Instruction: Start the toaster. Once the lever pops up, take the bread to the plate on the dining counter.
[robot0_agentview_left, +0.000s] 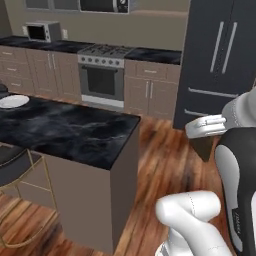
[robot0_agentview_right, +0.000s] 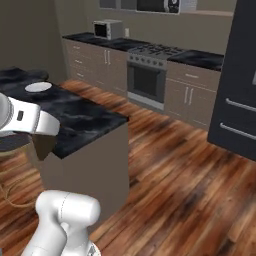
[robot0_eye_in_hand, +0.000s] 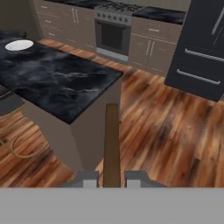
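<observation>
Looking along the gripper (robot0_eye_in_hand: 112, 179), the hand view shows the bread (robot0_eye_in_hand: 112, 144) edge-on: a thin dark brown slice clamped between the two fingertips (robot0_eye_in_hand: 89, 179), its long line running straight away from the hand toward the far right corner of the dining counter (robot0_eye_in_hand: 57, 83). From this angle only the narrow edge of the slice shows, not its flat face. The left base view gives the other side of it: there the bread (robot0_agentview_left: 204, 147) hangs as a dark brown slab below the white hand, face toward the camera, in the air over the wooden floor (robot0_agentview_left: 165, 165), off the counter's end. In the right base view the bread (robot0_agentview_right: 44, 145) shows below the white forearm, overlapping the counter's near edge in the picture.

The plate (robot0_eye_in_hand: 19, 44) sits on the counter's far left part, white and round, well apart from the bread. An oven (robot0_eye_in_hand: 113, 37) and a dark fridge (robot0_eye_in_hand: 203, 48) stand along the back wall.
</observation>
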